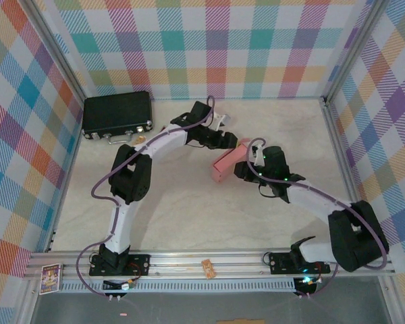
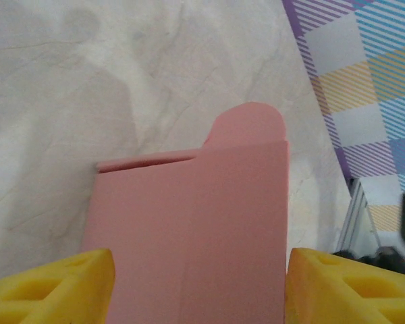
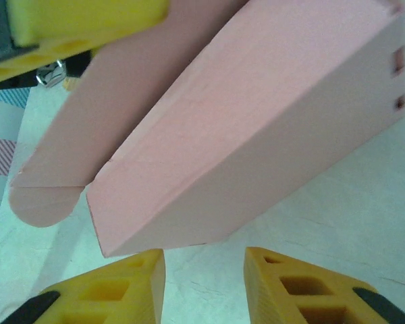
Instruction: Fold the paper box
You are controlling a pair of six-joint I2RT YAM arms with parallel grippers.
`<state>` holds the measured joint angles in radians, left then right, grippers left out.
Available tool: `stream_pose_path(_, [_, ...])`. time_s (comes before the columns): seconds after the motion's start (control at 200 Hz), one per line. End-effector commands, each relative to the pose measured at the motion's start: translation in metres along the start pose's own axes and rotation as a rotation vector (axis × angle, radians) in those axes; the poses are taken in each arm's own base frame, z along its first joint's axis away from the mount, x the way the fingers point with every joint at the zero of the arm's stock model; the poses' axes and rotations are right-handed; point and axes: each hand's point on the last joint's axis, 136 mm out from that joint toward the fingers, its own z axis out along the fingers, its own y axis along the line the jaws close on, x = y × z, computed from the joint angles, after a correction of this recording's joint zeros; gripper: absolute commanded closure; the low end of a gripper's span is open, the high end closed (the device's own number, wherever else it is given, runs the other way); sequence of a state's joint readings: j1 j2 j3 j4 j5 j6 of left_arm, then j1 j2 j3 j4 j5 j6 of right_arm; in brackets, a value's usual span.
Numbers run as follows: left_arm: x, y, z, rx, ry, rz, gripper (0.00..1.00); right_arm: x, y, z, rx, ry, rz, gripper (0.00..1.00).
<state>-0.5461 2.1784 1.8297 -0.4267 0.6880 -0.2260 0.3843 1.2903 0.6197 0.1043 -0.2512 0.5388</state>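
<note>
The salmon-pink paper box (image 1: 224, 163) lies slanted mid-table as a formed box, its lid panel with a rounded tuck flap (image 2: 246, 125) standing open. My left gripper (image 1: 231, 143) is at the box's far end. In the left wrist view, the left gripper (image 2: 201, 287) is open wide, and the lid panel (image 2: 189, 229) fills the gap between the yellow fingers. My right gripper (image 1: 246, 169) is at the box's right side. In the right wrist view, the right gripper (image 3: 204, 287) is open and holds nothing. The box's end (image 3: 189, 196) is just beyond its fingertips.
A black hard case (image 1: 117, 115) with metal latches sits at the back left. A small tan piece lies on the front rail and a card (image 1: 50, 278) at the front left corner. Plaid walls and an aluminium frame (image 1: 344, 155) enclose the table.
</note>
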Motion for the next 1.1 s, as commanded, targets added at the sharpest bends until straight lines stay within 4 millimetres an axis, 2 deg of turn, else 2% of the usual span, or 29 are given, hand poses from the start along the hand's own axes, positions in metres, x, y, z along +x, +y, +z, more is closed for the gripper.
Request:
stream_pose_path(0.0, [-0.022, -0.027, -0.053, -0.072, -0.097, 0.100, 0.30, -0.008, -0.017, -0.017, 0.083, 0.022, -0.085, 0.59])
stream_pose_path(0.125, [-0.014, -0.022, -0.090, -0.238, -0.153, 0.096, 0.30, -0.038, -0.025, -0.032, 0.120, 0.023, -0.182, 0.54])
stream_pose_path(0.26, [0.012, -0.012, -0.128, -0.403, -0.241, 0.007, 0.30, -0.076, -0.033, -0.038, 0.154, 0.045, -0.264, 0.52])
stream_pose_path(0.34, [0.035, -0.006, -0.141, -0.472, -0.266, -0.065, 0.32, -0.090, -0.034, -0.035, 0.154, 0.086, -0.343, 0.51])
stream_pose_path(0.42, [0.053, -0.003, -0.147, -0.532, -0.274, -0.121, 0.35, -0.101, -0.026, -0.030, 0.101, 0.111, -0.484, 0.51])
stream_pose_path(0.5, [0.069, -0.003, -0.145, -0.567, -0.253, -0.161, 0.35, -0.101, -0.014, -0.024, 0.008, 0.140, -0.622, 0.50])
stream_pose_path(0.615, [0.081, -0.011, -0.133, -0.583, -0.192, -0.155, 0.36, -0.095, -0.003, -0.019, -0.102, 0.202, -0.757, 0.49])
stream_pose_path(0.85, [0.086, -0.024, -0.112, -0.624, -0.167, -0.108, 0.38, -0.091, -0.016, -0.007, -0.155, 0.302, -0.883, 0.50])
stream_pose_path(1.095, [0.084, -0.027, -0.091, -0.620, -0.127, -0.073, 0.48, -0.103, -0.031, 0.002, -0.125, 0.335, -0.926, 0.50])
